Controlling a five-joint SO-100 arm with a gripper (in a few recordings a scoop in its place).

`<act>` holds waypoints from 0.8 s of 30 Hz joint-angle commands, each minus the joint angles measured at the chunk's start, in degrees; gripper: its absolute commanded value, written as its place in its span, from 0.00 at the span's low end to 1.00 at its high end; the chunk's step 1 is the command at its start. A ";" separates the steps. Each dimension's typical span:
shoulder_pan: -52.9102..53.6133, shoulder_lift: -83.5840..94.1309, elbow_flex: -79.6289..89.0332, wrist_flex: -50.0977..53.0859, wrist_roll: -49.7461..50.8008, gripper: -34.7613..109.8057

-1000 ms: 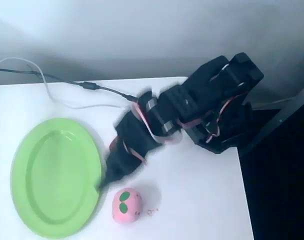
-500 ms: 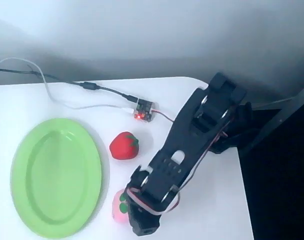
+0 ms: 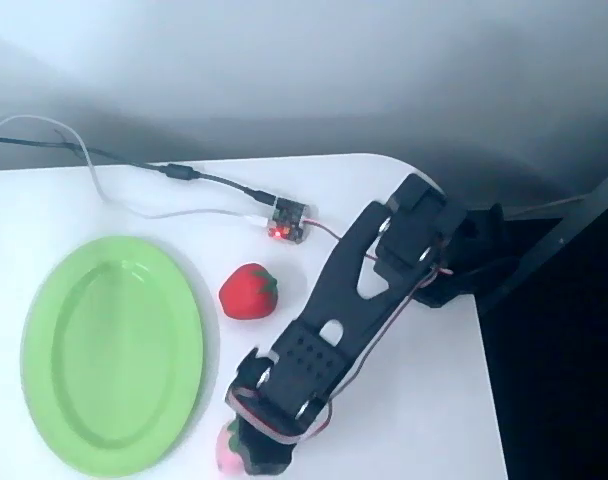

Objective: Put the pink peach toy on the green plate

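So the pink peach toy (image 3: 225, 452) sits right at the bottom edge of the overhead view, on the white bench (image 3: 424, 400), just off the lower right rim of the green plate (image 3: 112, 352). Only a sliver of pink with a bit of green leaf mark is peeking out, since the black hand (image 3: 256, 452) is parked right on top of it. Honestly can't tell if the fingers are wide, narrow or actually squeezing the toy, the wrist blocks it all. The arm stretches diagonally down from its base at the bench's right edge. A red strawberry toy (image 3: 249, 291) sits beside the plate's right rim, above the peach, and a small circuit board (image 3: 287, 222) with cables lies further up.
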 commanded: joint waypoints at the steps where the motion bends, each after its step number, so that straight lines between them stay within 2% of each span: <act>1: 6.77 13.01 3.25 0.18 -11.43 0.24; 5: 16.61 12.48 -0.70 -0.09 -25.14 0.24; 12: 22.24 -8.17 -15.38 0.00 -39.90 0.24; 18: 23.12 -22.94 -27.95 0.00 -40.43 0.24; 24: 23.29 -25.58 -29.27 0.09 -41.31 0.25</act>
